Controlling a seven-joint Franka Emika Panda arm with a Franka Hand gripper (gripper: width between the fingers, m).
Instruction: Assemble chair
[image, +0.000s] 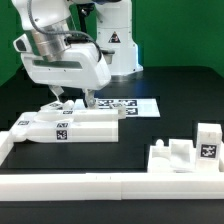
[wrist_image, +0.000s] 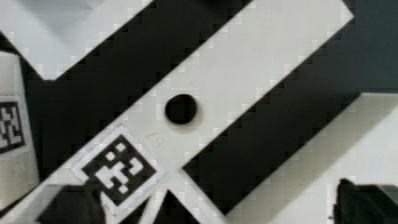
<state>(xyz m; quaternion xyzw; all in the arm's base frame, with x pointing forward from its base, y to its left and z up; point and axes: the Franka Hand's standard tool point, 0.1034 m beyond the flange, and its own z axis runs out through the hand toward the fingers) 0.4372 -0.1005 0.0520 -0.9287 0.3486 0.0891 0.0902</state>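
Observation:
Several white chair parts with black-and-white tags lie on the black table. A long white bar with tags on its side lies under my gripper, with another white slab just behind it. In the wrist view, white slabs run diagonally; one has a round dark hole and a tag. My gripper is low over these parts. Its dark fingers stand wide apart with the white slabs between them, and I see no grip on anything. More blocky chair parts stand at the exterior view's right.
The marker board lies flat behind the parts. A long plain white rail edges the table's front and turns up at the exterior view's left. The robot's white base stands at the back.

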